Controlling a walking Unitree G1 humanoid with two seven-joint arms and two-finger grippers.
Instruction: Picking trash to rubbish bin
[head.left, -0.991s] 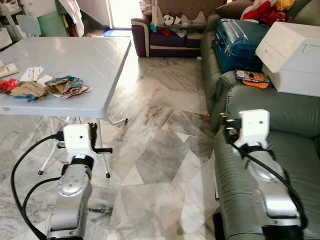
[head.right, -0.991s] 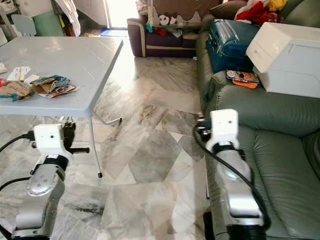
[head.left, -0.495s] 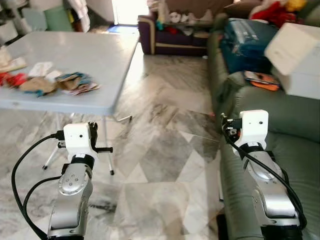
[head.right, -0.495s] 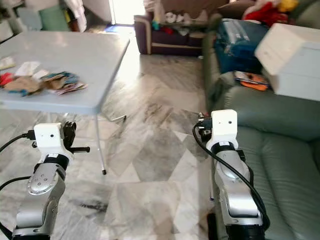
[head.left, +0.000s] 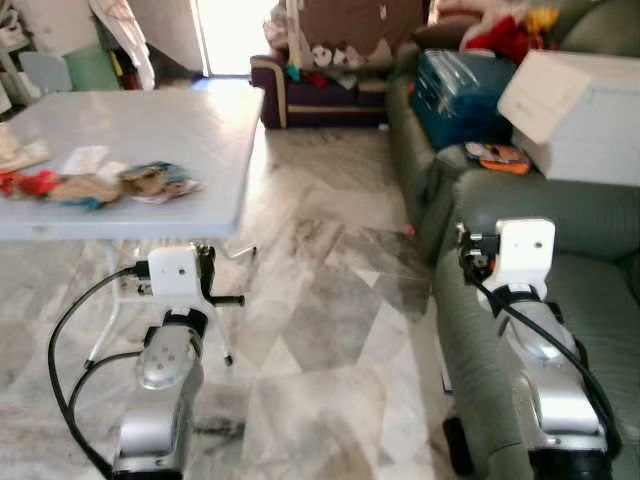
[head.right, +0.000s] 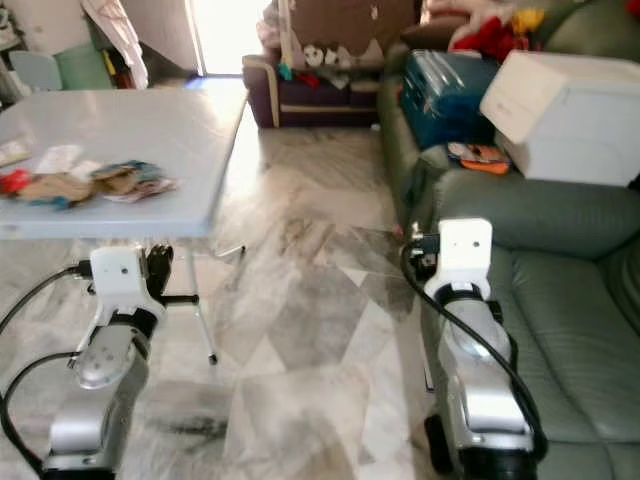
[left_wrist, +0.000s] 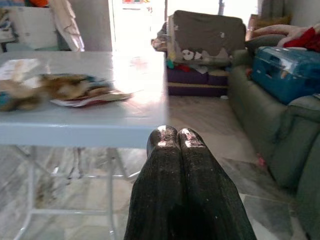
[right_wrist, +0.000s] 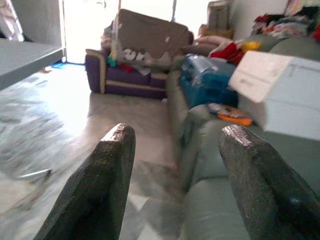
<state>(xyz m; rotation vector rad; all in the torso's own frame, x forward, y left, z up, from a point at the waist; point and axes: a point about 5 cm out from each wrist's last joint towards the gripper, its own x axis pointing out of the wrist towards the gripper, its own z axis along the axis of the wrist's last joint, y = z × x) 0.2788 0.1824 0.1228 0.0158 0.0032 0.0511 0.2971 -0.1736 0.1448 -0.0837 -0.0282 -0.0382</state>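
lying on the table (head.left: 200, 130), trash (left_wrist: 65, 90) sits beyond the closed left fingers (left_wrist: 172, 150).

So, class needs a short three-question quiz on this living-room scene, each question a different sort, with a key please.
1. True or false: the left gripper has its fingers pressed together.
2. The crumpled trash lies on: A) the floor B) the grey table C) the green sofa.
3. Fill in: the right gripper has its fingers ____.

Key: 1 true; 2 B; 3 open.
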